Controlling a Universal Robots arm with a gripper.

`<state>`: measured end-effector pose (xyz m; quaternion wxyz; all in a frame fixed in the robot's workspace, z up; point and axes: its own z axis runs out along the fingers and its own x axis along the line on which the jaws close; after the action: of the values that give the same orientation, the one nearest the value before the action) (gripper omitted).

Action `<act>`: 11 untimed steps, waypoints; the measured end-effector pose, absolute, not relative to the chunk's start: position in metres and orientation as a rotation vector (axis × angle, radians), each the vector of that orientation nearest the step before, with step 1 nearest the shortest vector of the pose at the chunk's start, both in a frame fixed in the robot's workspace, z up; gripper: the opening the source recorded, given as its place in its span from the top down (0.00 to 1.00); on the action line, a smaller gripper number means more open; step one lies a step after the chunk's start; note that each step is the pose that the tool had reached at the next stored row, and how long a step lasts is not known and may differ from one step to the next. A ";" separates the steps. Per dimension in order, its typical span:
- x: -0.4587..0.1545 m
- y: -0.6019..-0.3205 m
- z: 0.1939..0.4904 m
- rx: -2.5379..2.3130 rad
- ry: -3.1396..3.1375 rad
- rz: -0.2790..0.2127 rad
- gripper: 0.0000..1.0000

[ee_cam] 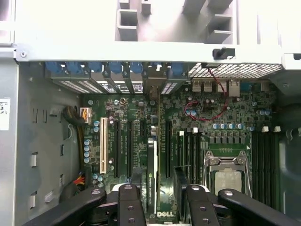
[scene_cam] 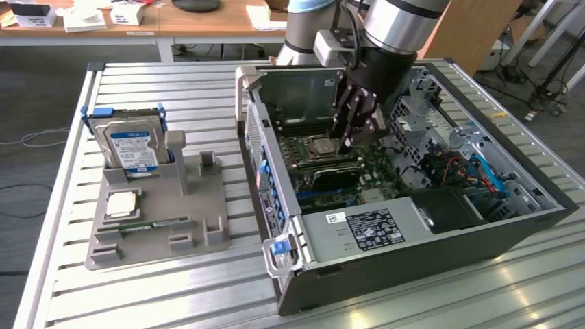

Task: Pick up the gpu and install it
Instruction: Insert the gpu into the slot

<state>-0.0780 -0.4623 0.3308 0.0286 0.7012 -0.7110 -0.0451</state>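
Inside the open computer case (scene_cam: 412, 257), the arm's gripper (scene_cam: 358, 130) hangs low over the motherboard (scene_cam: 343, 181), close to the processor socket (scene_cam: 320, 147). From the wrist view, the gripper (ee_cam: 163, 189) has its black fingers (ee_cam: 129, 202) open on either side of the gpu (ee_cam: 151, 179). The card is seen edge-on, a thin green strip with its dark cooler on the side away from the socket (ee_cam: 228, 181). It stands upright over the row of black expansion slots, beside the white slot (ee_cam: 103, 146), with its far end pointing at the blue-tabbed rear openings of the case. I cannot tell from either view whether its lower edge touches a slot.

On the slatted metal table (scene_cam: 137, 295), at the exterior view's left, lies a grey parts fixture (scene_cam: 155, 250), well apart from the gripper. A hard drive (scene_cam: 131, 147) with a blue-white label stands upright at its far end. A square processor chip (scene_cam: 122, 204) lies flat nearer the front, with a narrow memory stick (scene_cam: 151, 225) just beside it. The labelled power supply (scene_cam: 366, 229) sits at the near end of the case.
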 end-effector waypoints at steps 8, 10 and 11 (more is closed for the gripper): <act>-0.074 -0.462 0.331 2.164 -2.193 -0.140 0.60; -0.072 -0.462 0.331 2.166 -2.194 -0.141 0.60; -0.072 -0.462 0.331 2.166 -2.194 -0.142 0.60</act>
<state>-0.0717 -0.4624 0.3307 0.0278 0.7016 -0.7106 -0.0459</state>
